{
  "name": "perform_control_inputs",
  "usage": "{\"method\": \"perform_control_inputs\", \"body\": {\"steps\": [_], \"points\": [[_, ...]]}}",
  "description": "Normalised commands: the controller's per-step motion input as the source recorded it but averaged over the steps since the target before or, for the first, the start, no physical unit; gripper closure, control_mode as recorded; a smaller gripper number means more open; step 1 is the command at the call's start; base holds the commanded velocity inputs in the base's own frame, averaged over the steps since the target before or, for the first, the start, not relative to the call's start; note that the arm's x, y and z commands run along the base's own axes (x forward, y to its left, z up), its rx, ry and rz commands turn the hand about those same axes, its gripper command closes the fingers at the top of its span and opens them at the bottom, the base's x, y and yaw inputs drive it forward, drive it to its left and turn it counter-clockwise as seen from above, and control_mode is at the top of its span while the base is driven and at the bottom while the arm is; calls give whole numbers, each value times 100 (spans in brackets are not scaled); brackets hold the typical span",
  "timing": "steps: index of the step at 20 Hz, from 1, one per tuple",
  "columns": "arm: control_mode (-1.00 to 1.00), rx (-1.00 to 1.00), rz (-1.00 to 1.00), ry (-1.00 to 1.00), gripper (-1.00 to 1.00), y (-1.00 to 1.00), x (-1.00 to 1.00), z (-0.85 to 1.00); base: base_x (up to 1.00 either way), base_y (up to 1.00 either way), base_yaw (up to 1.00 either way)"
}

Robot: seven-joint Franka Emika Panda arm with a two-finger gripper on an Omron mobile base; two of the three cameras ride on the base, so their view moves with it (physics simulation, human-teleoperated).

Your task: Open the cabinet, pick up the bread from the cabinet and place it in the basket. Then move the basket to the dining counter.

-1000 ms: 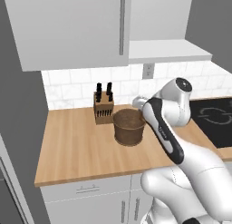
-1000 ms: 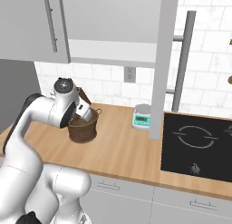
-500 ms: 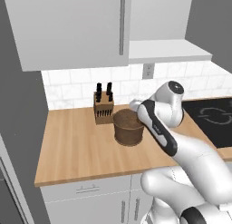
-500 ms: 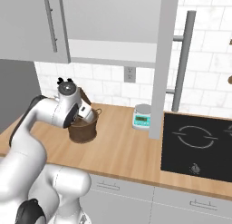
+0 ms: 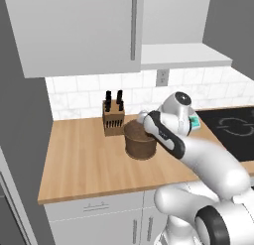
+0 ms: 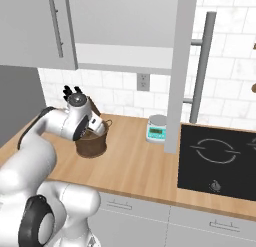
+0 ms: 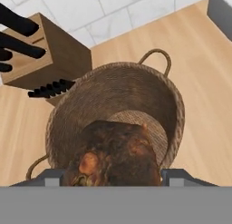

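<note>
So the gripper (image 7: pixel 113 173) hangs right over the basket's (image 7: pixel 113 109) mouth with the bread (image 7: pixel 115 155) between its jaws, which stand wide and pinch the loaf from both sides. The loaf sits at the basket's opening, above its woven bottom. The basket stands on the worktop (image 5: pixel 84 159) toward the back edge, just beside the knife block (image 5: pixel 113 121). Further along the back edge there's a small scale (image 6: pixel 157 129), near the black hob (image 6: pixel 220 158). The cabinet (image 6: pixel 175 71) door stands open above.
</note>
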Motion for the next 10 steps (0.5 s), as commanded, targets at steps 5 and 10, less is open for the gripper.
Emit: {"method": "perform_control_inputs", "body": {"steps": [5,10], "points": [[-100,0,0,4,100,6,18,-20,0,0,0],[-100,-1,0,0,100,4,27,-22,0,0,0]]}}
